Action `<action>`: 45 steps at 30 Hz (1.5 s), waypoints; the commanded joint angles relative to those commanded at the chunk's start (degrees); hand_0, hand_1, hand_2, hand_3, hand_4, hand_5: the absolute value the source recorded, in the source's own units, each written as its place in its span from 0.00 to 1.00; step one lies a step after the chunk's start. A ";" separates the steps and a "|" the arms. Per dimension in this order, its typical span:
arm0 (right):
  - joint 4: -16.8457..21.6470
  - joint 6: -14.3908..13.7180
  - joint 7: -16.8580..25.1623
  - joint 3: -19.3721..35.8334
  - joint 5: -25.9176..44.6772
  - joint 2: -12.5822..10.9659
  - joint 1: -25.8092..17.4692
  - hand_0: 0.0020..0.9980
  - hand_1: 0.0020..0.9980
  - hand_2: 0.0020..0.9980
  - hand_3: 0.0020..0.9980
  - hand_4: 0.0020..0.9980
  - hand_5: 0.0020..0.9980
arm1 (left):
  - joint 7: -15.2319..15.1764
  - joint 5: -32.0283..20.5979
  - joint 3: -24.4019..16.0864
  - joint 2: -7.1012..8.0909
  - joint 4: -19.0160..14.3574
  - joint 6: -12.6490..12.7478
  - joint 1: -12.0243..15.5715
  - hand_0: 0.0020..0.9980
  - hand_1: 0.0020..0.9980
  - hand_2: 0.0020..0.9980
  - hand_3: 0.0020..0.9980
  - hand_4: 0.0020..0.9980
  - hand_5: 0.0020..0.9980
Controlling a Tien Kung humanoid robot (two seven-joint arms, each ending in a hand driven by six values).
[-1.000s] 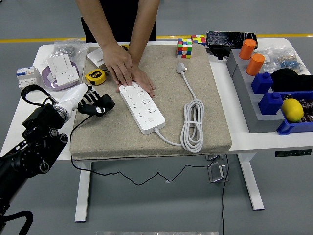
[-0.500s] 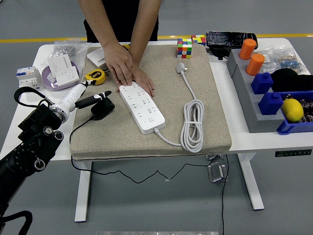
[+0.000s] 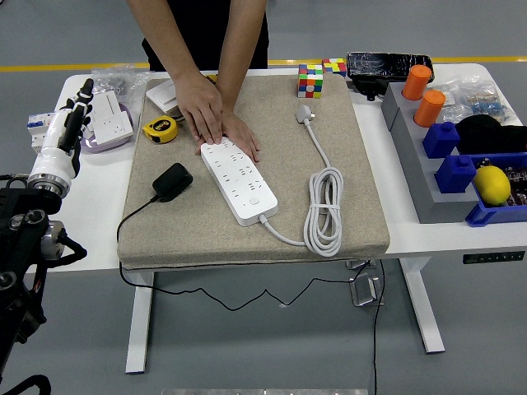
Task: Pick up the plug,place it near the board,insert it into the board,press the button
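1. No brand name, label or printed word can be read on anything; whatever print there may be is too small to make out.
2. The plug (image 3: pixel 172 182) is a black block-shaped adapter with rounded corners, lying flat on the beige mat (image 3: pixel 206 234) at its left part, just left of the power strip (image 3: pixel 240 182) but not touching it.
3. A thin black cable (image 3: pixel 136 216) runs from the plug's near-left corner toward the mat's near edge and drops below the table (image 3: pixel 82 214).
4. The power strip, the board of the task, is white and long, lying diagonally from far left to near right, with rows of sockets on top and a small button near its near end.
5. Its white cord (image 3: pixel 325 210) lies coiled to the right on the mat and ends in a white plug (image 3: pixel 305 112) at the far side.
6. A person at the far side presses both hands (image 3: pixel 210 119) on the strip's far end, one hand over the other.
7. The left hand (image 3: pixel 67 125) of the robot, white with black fingertips, is raised at the left edge, well apart from the plug, above the table's left part; its fingers are loosely extended and hold nothing.
8. A yellow tape measure (image 3: pixel 160 129) lies at the mat's far left edge, and a colourful cube (image 3: pixel 310 81) sits at its far edge.
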 joint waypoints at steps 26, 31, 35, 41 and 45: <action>0.47 0.04 0.04 -1.88 0.18 -0.34 2.87 0.95 0.92 0.84 0.82 1.00 1.00 | -0.33 -4.46 -17.73 -4.06 -20.63 0.97 14.28 0.84 0.80 0.77 0.78 1.00 1.00; 0.57 0.11 0.02 -3.79 0.60 -0.47 3.51 0.95 0.92 0.84 0.82 1.00 1.00 | 0.35 -1.83 -16.79 -4.06 -20.14 0.44 14.87 0.84 0.80 0.77 0.78 1.00 1.00; 0.74 0.16 0.00 -4.64 0.53 -0.38 3.89 0.95 0.91 0.84 0.82 1.00 1.00 | 0.69 -0.99 -15.91 -4.06 -19.45 0.25 14.86 0.83 0.80 0.77 0.78 1.00 1.00; 0.97 0.22 -0.08 -5.53 0.46 -0.47 4.38 0.95 0.91 0.84 0.82 1.00 1.00 | 0.92 -0.42 -14.89 -4.06 -19.03 0.02 14.48 0.83 0.79 0.77 0.78 1.00 1.00; 1.07 0.24 0.07 -6.19 0.81 -0.66 4.80 0.95 0.91 0.84 0.82 1.00 1.00 | 0.93 -0.32 -15.12 -4.06 -18.93 0.09 14.78 0.83 0.79 0.76 0.78 1.00 1.00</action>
